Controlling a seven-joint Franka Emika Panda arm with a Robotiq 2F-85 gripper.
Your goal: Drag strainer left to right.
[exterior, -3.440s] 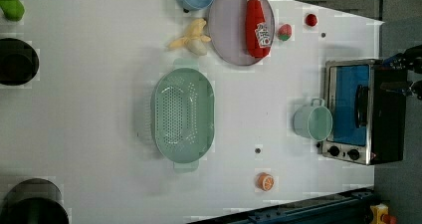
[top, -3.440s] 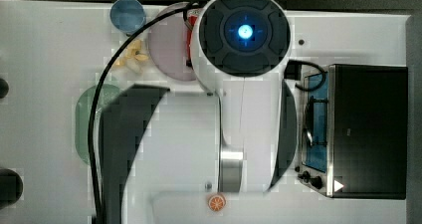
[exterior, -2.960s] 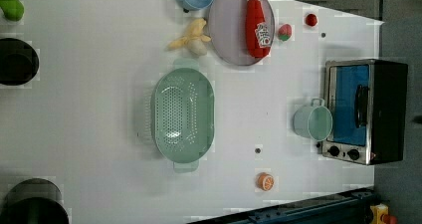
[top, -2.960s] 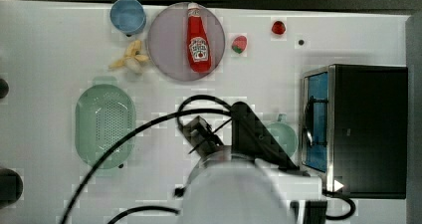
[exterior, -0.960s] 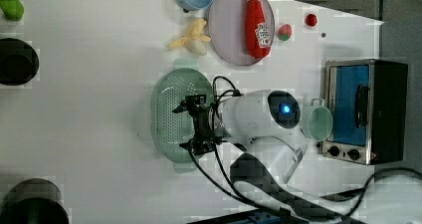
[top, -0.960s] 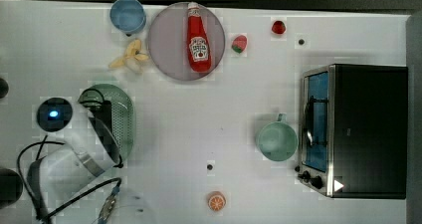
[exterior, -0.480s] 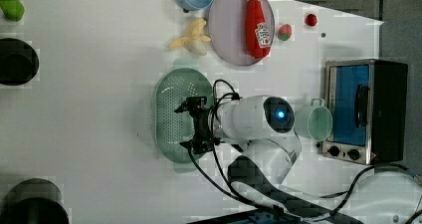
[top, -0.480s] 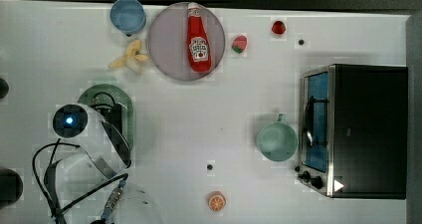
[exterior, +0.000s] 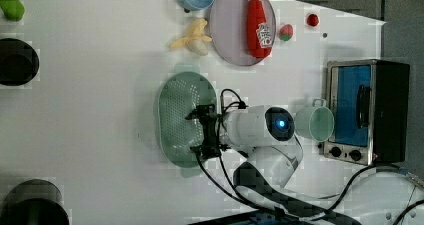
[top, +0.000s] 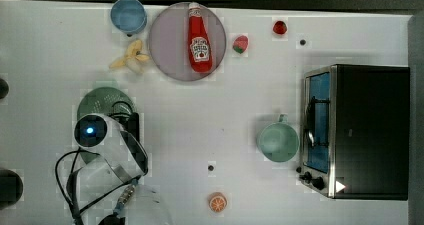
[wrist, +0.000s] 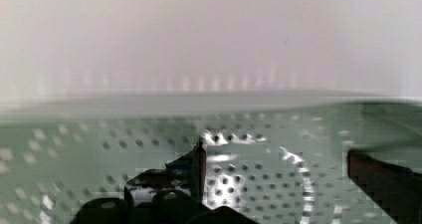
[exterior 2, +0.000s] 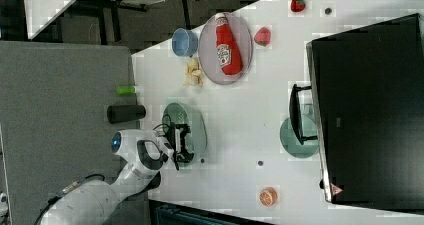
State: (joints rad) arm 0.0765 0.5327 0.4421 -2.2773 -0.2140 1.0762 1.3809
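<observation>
Since half a second ago, arm is moving right, drawing the strainer [exterior: 180,117] along; strainer sitting slightly further right, at the left view's 9 o'clock of the mug [exterior: 314,123]. Bare table [exterior: 100,110] lying open around it. Gripper [exterior: 202,131] is reaching into the basin, fingers [wrist: 199,167] spread wide, gripping nothing.

the arm [exterior: 260,127] has glossy white rounded shells with dark grey joint sections, a round dark cap with a glowing blue light [exterior: 280,123], loose black cables [exterior: 220,177] looping along it, and a black end effector [exterior: 204,130].
</observation>
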